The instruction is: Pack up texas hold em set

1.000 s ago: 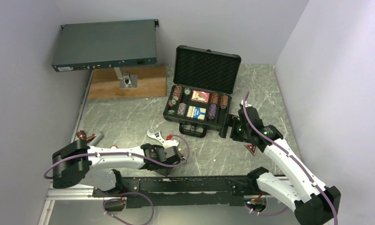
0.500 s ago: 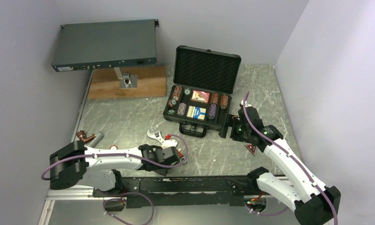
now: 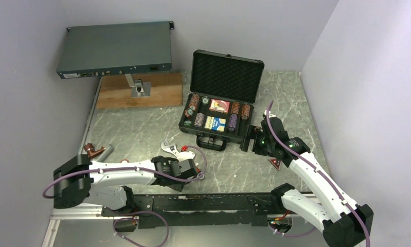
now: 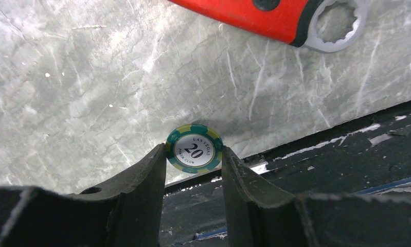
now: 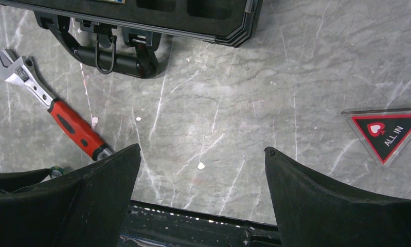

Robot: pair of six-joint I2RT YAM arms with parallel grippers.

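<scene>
While the right gripper [image 5: 201,149] hangs with its jaws spread wide and nothing between them, the left gripper [image 4: 193,151] is clamped on a green and yellow poker chip [image 4: 194,148] marked 20. Its fingers press the chip's rim from both sides, right at the near edge of the marble table [image 3: 141,128], close to the red handle of a wrench [image 5: 72,126]. Whether the chip touches the table I cannot tell.

The black case [image 3: 227,77] sits open toward the back of the table, lid upright, handle [image 5: 108,56] facing the arms. Rows of chips [image 3: 194,103] fill only part of its slots, with a red card deck [image 3: 219,106] and a blue one [image 3: 215,123] between them. A small red triangle [image 5: 386,131] reading ALL IN lies flat on the table near the right gripper, apart from the case.
</scene>
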